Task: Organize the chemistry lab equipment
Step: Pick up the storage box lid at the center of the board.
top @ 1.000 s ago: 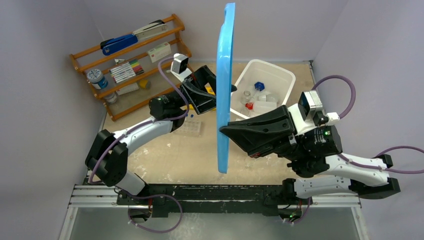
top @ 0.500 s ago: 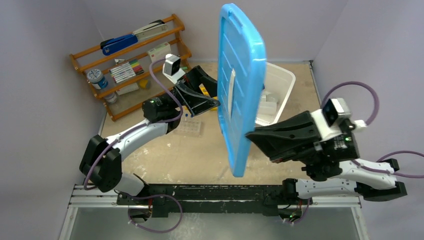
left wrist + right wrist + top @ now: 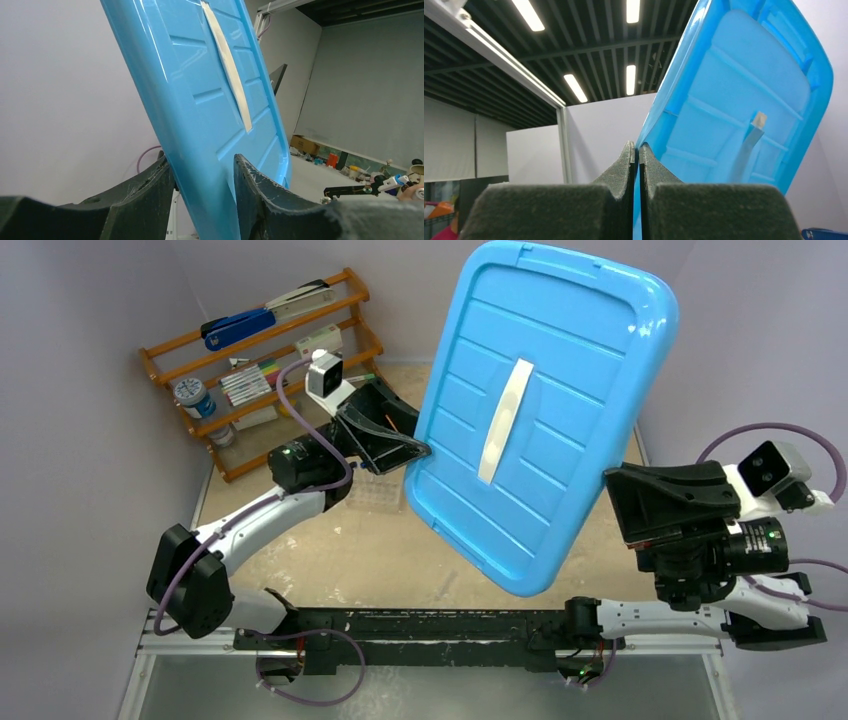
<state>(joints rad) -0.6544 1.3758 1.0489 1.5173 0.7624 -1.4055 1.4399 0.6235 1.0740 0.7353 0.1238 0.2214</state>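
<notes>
Blue lid aloft centre-right of overhead view, right tool pinched shut on its right edge, left tool straddling left edge, cannot tell if clamped

I can make out only one piece of the lab gear, the clear tube tray — a small see-through plastic block lying flat on the sandy table, left of centre. It sits just beside the left arm — its right end is just left of the raised blue lid, which covers the rest.
</notes>
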